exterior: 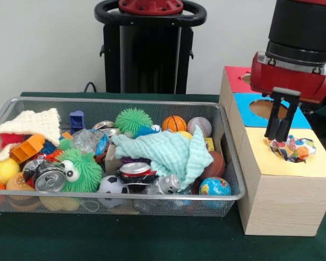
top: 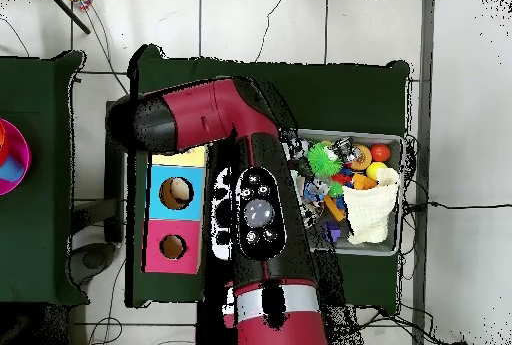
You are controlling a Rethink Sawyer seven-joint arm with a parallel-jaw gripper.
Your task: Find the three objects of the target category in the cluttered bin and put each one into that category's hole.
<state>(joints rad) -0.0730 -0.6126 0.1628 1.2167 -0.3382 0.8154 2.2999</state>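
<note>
The gripper [exterior: 278, 139] is hanging over the yellow-topped box [exterior: 293, 187] at the right of the front view, its 2 dark fingers [exterior: 271, 122] drawn close together with their tips sitting on or just into a crumpled wrapper [exterior: 294, 148] printed red, blue, yellow and white. That wrapper is resting in the hole [exterior: 311, 145] in the yellow top, bulging above the ragged rim rather than dropping through; whether the fingers are pinching it or only touching it is not clear from this angle. In the overhead view the arm [top: 215, 116] is covering the yellow end of the box, so nothing more shows there. The wrapper is looking thin, light and springy, the kind of thing that crushes under the slightest squeeze and then puffs back out, so it is likely catching on the torn edge of the hole and needing a push down through the middle, not a pull at a loose corner. Its film is probably slick, so a grip across a bunched ridge should be holding better than one on a flat flap. In the cluttered bin [exterior: 152, 101], a clear crinkled plastic piece [exterior: 87, 140] is lying near the green spiky ball [exterior: 80, 169], beside the mint cloth [exterior: 163, 152].
</note>
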